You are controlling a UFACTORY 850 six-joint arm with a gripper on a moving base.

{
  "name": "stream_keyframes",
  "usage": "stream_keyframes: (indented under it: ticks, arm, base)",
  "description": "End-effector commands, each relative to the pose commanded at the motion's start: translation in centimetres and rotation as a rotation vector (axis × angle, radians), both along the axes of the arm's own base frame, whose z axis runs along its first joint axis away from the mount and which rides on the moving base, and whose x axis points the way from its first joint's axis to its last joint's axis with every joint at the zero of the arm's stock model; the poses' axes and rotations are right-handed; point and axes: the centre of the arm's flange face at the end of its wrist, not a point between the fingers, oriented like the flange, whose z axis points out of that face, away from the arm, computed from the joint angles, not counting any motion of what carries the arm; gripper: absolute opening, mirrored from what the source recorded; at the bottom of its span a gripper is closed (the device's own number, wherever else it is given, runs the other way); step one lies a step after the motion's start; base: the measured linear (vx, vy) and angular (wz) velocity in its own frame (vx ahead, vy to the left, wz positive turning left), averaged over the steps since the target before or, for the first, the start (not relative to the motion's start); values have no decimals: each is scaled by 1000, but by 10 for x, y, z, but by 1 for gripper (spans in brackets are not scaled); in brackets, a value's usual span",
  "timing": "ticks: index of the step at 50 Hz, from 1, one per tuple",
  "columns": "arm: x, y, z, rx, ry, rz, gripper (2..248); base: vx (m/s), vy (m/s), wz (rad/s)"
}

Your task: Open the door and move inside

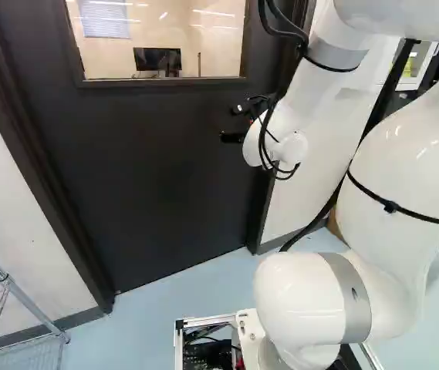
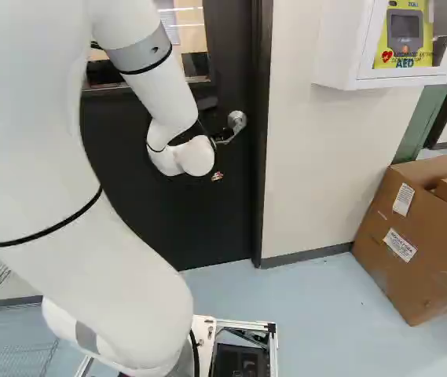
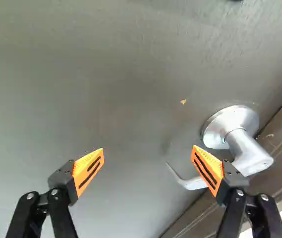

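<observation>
Far left of the handle [image 3: 245, 148], seen from the base, stands a wire rack [image 1: 5, 279]. The shut door [image 1: 157, 169] spans the way to the handle. Just left of the handle is the gripper [image 3: 148, 148], jaws spread wide and gripping nothing — likely to leave room for straddling the handle before turning it; contact I can't tell. Right of the handle, a cardboard box [image 2: 402, 271] stands beyond the frame, probably leaving the doorway passable.
</observation>
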Motion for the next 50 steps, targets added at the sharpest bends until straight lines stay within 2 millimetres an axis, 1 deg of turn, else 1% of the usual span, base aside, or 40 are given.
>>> stream_keyframes:
  ticks: [39,50]
  arm:
    - [4,-6,-41,14,93,-13,247]
    - [10,-8,-53,22,118,-23,247]
  base:
    - [0,0,0]
    - [0,0,0]
